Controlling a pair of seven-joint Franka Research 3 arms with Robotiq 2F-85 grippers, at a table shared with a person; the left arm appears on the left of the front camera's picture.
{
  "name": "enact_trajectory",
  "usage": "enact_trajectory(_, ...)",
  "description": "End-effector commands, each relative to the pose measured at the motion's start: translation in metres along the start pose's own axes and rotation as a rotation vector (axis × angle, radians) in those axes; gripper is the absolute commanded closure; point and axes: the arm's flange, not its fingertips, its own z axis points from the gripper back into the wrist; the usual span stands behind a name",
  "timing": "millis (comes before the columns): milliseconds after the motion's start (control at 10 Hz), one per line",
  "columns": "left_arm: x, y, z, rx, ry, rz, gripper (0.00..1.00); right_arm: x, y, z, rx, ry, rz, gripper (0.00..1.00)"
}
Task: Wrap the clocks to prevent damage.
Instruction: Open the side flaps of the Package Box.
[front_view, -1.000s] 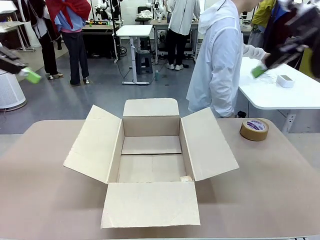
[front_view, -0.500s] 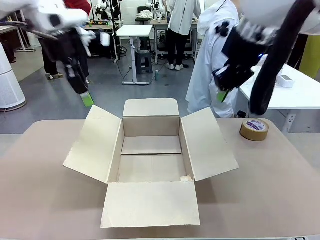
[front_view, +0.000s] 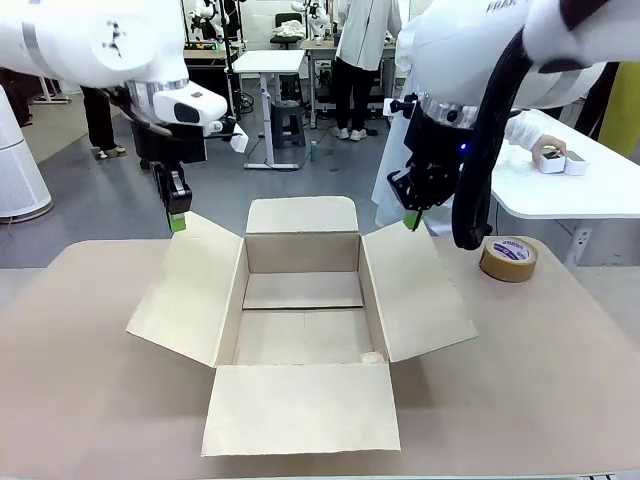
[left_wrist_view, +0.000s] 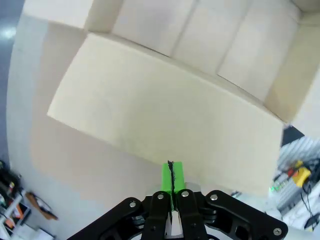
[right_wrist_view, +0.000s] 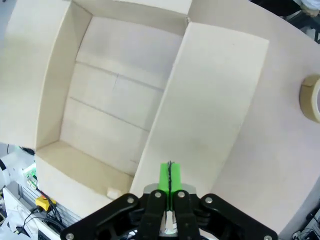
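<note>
Okay, both just swung in from the upper corners: left claw (front_view: 178, 222) and right claw (front_view: 411, 220), pressed together and empty, hover above the open carton (front_view: 300, 410). I can't tell where the clocks are.

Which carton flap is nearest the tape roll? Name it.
The right flap, on the robot's right, slopes out toward the tape roll. The left flap lies on the opposite side; the far flap and near flap sit at the middle, farther off.
</note>
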Motion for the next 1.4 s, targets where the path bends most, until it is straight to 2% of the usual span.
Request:
enact_trajectory(0,-0.001,0.01,-0.03,0.027,-0.073,0.16,1.0,0.016,-0.006,-0.022,-0.012,-0.006,-0.071,0.99)
enact_trajectory(100,-0.003,0.014,-0.036,0.022,-0.122,0.199,1.0,0.017,-0.006,-0.027,0.009,0.005,-0.038,0.99)
enact_trajectory(200,0.0,0.009,-0.016,0.008,-0.025,0.075,1.0,0.007,-0.006,-0.015,0.005,0.003,-0.025,0.99)
enact_trajectory(700,0.0,0.009,-0.016,0.008,-0.025,0.075,1.0,0.009,-0.005,-0.017,0.011,-0.003,-0.023,0.99)
enact_trajectory(800,0.002,0.007,-0.02,0.003,-0.035,0.094,1.0,0.009,-0.004,-0.03,-0.053,-0.021,-0.096,0.99)
enact_trajectory(1100,0.014,-0.017,-0.052,0.111,-0.058,0.354,1.0,0.004,-0.003,-0.06,-0.164,-0.078,-0.205,0.99)
enact_trajectory(1300,0.015,-0.014,-0.072,0.207,-0.042,0.523,1.0,0.002,-0.005,-0.084,-0.201,-0.04,-0.222,0.99)
